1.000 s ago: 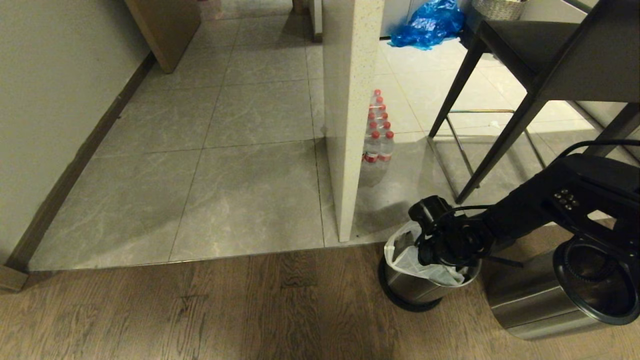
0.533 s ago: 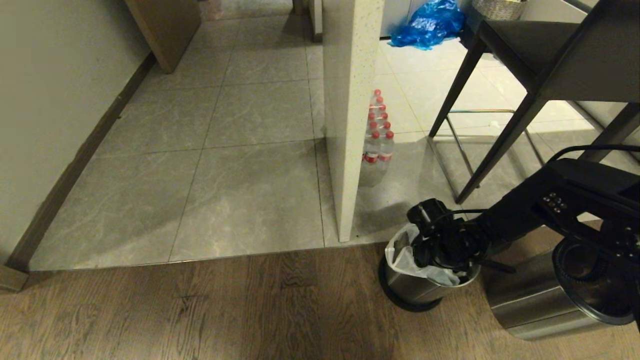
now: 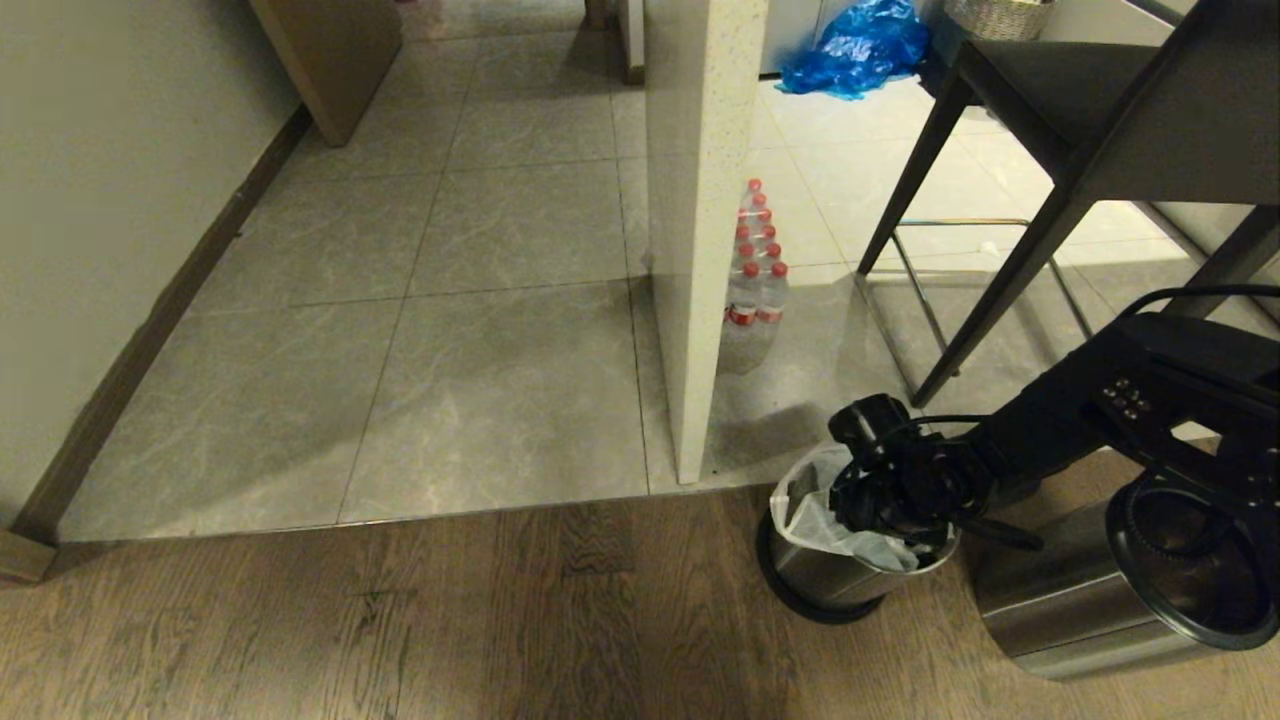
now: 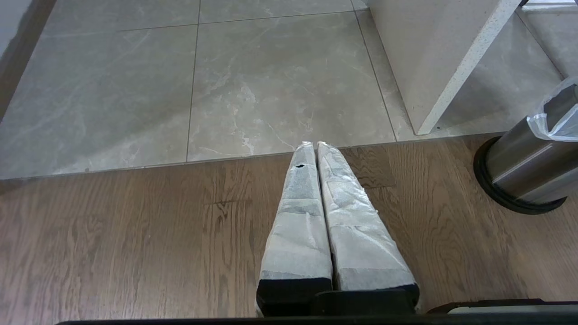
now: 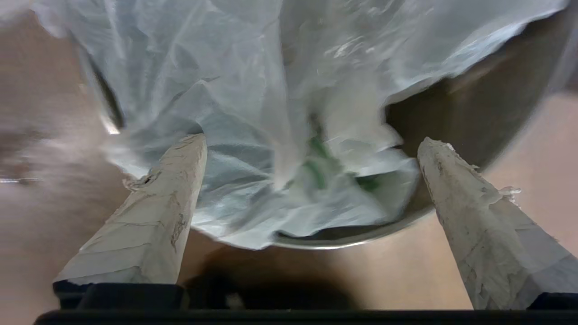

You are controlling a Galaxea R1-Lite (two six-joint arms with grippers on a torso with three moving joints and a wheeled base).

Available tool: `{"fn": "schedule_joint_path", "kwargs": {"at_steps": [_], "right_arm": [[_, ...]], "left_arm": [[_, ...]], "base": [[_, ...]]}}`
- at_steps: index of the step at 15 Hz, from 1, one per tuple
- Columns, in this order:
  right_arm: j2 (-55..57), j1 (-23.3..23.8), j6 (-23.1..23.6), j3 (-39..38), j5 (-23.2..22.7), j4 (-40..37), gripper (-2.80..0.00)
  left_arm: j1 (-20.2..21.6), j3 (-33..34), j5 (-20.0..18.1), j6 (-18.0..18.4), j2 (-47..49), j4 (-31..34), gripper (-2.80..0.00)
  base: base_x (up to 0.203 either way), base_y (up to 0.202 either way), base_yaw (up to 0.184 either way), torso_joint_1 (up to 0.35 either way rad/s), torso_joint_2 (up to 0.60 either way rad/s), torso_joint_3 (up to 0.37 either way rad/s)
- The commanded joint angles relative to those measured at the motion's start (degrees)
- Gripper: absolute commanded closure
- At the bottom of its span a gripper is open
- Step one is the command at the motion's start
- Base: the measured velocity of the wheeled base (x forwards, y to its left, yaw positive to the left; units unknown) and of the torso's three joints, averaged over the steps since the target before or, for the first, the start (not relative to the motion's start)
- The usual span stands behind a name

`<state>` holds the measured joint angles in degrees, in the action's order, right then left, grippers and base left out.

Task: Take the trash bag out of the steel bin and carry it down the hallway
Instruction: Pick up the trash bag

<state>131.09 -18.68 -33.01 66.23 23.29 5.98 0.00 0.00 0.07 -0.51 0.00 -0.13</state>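
The steel bin point(image 3: 825, 580) stands on the wood floor at the tile edge, and the whitish trash bag point(image 3: 812, 505) hangs over its rim. My right gripper point(image 3: 885, 495) hovers at the bin's mouth. In the right wrist view the right gripper point(image 5: 310, 140) is open. Its fingers point(image 5: 158, 212) are spread wide over the crumpled, green-printed trash bag point(image 5: 235, 117) and the bin's rim point(image 5: 343, 239), with nothing gripped. The left gripper point(image 4: 314, 145) is shut and empty, low over the wood floor, left of the bin point(image 4: 524, 167). The grey-tiled hallway point(image 3: 480, 380) stretches ahead.
A larger steel cylinder point(image 3: 1080, 600) sits right of the bin. A white pillar point(image 3: 695, 250) rises just behind the bin, with packed water bottles point(image 3: 755, 290) beside it. A dark chair point(image 3: 1050, 150) and a blue bag point(image 3: 860, 45) are at the back right. A baseboard wall point(image 3: 150, 330) lines the left.
My right hand has turned a little over the bin's mouth and shifted slightly. The bin and the bag have not moved.
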Motion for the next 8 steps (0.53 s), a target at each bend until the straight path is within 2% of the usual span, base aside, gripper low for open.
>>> {"fn": "schedule_joint_path", "kwargs": {"at_steps": [1,4,8], "right_arm": [[0.8,0.5,-2.2,0.2,-1.6,0.2,-2.8],[1.4,2.1,-2.5,-0.8,-3.5,3.8,-2.8],[1.0,4.3,-2.5,-2.4,-6.4,4.7,-2.8]], "left_arm": [[0.0,0.0,0.0,0.0,-0.1,0.0,0.0],[0.0,0.0,0.0,0.0,-0.1,0.0,0.0],[0.0,0.0,0.0,0.0,-0.1,0.0,0.0]], "base": [[0.0,0.0,0.0,0.0,0.0,0.0],[0.0,0.0,0.0,0.0,0.0,0.0],[0.0,0.0,0.0,0.0,0.0,0.0]]}}
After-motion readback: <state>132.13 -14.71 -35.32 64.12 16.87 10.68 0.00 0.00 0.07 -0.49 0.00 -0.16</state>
